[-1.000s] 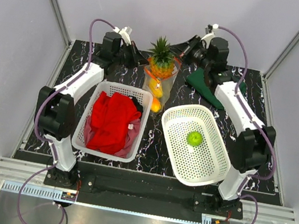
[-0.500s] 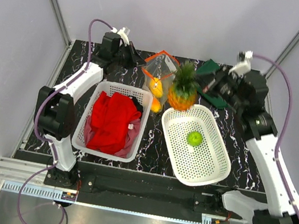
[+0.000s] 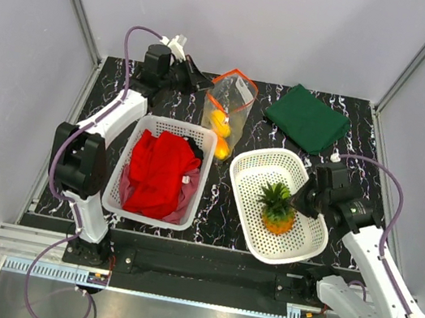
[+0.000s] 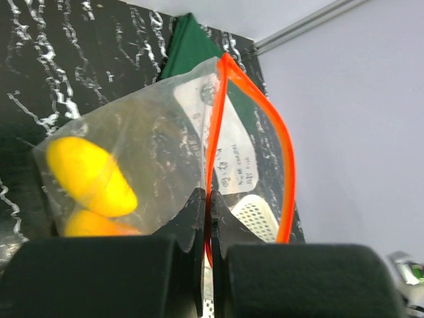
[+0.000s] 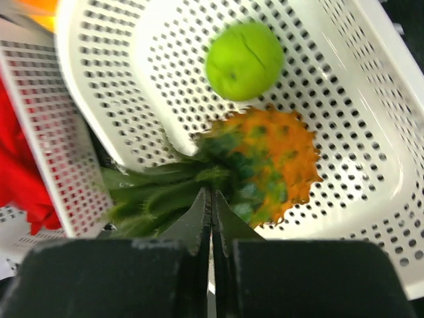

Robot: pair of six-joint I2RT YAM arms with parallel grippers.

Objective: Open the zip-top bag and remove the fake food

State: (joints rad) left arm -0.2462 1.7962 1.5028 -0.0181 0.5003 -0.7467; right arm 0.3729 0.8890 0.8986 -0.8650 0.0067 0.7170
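Note:
The zip-top bag point(image 3: 228, 106) stands at the back middle of the table, its red-orange mouth gaping. My left gripper point(image 3: 202, 85) point(image 4: 209, 199) is shut on the left side of the zip strip point(image 4: 213, 139). A yellow piece point(image 4: 83, 175) point(image 3: 217, 120) and an orange piece point(image 4: 93, 225) point(image 3: 221, 149) of fake food lie inside the bag. My right gripper point(image 3: 298, 202) point(image 5: 212, 196) is shut on the green leaves of the orange pineapple point(image 3: 279, 209) point(image 5: 281, 159), which hangs low in the right white basket point(image 3: 254, 166). A round green fruit point(image 5: 244, 61) rests in that basket.
A second white basket point(image 3: 165, 123) with a red cloth point(image 3: 161, 170) stands left of centre, close to the bag. A folded green cloth point(image 3: 307, 118) lies at the back right. The enclosure's walls rise all round the black marbled table point(image 3: 362, 152).
My right arm has swung the pineapple from above the bag's mouth forward and down into the right basket. The left gripper has kept its hold on the bag.

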